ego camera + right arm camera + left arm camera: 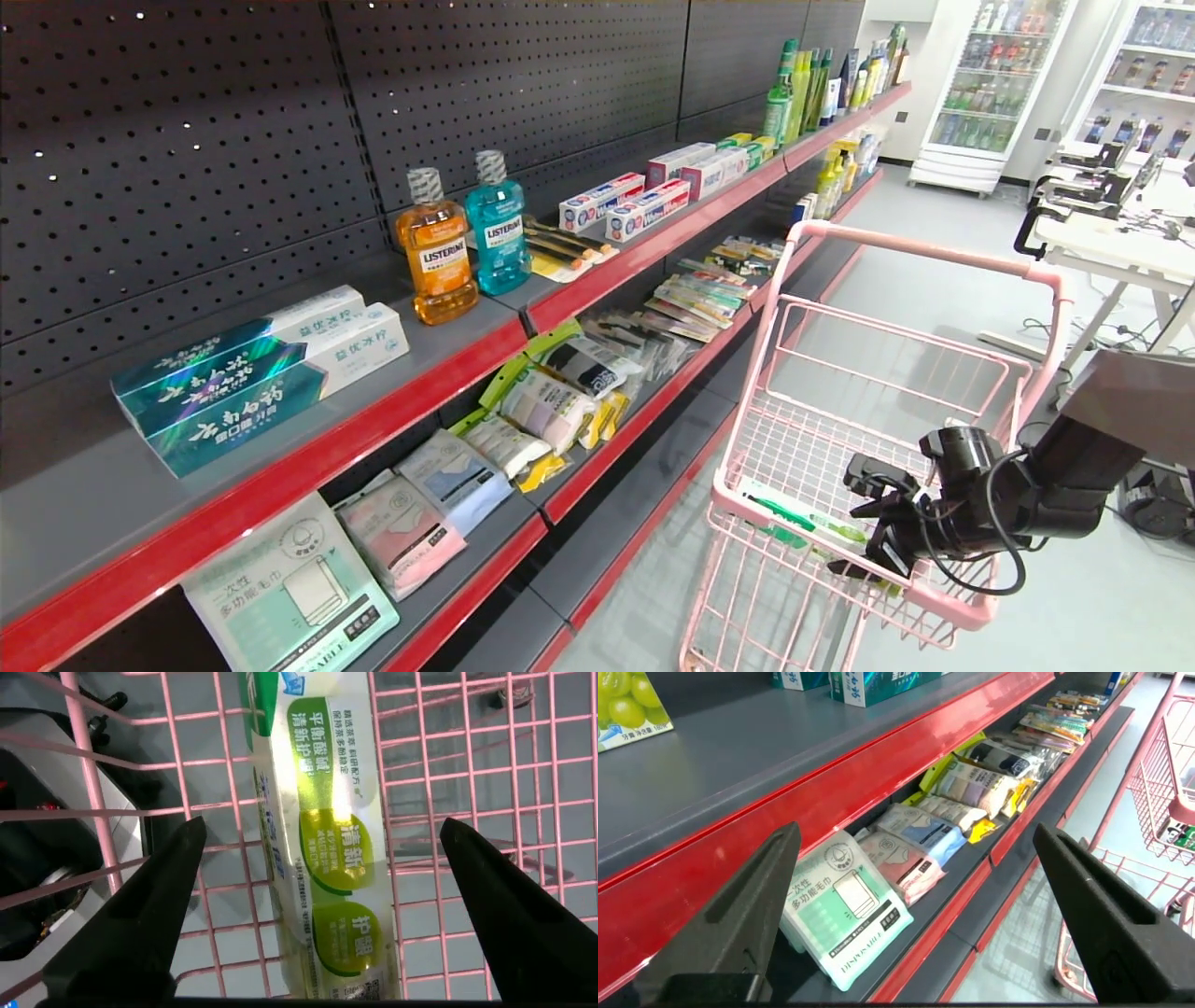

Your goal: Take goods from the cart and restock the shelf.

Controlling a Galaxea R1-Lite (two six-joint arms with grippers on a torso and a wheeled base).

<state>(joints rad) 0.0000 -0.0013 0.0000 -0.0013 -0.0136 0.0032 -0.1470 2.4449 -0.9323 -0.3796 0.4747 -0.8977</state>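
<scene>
A pink wire cart [934, 252] stands in the aisle to the right of the shelf [420, 373]. A green and white toothpaste box [803, 527] lies flat on the floor of its basket. My right gripper [873, 527] hangs over the cart's near end. In the right wrist view it [318, 915] is open, its fingers [140, 915] spread either side of that box [318, 859] and above it. My left gripper [915, 924] is open and holds nothing, facing the red shelf edge [878, 765] and the packs on the lower level.
The top shelf holds teal toothpaste boxes [261, 373], an orange mouthwash bottle [437, 247], a blue one [498, 224] and more boxes farther along, with bare grey board at the near end. Soft packs [845, 901] fill the level below. Tables and fridges stand beyond the cart.
</scene>
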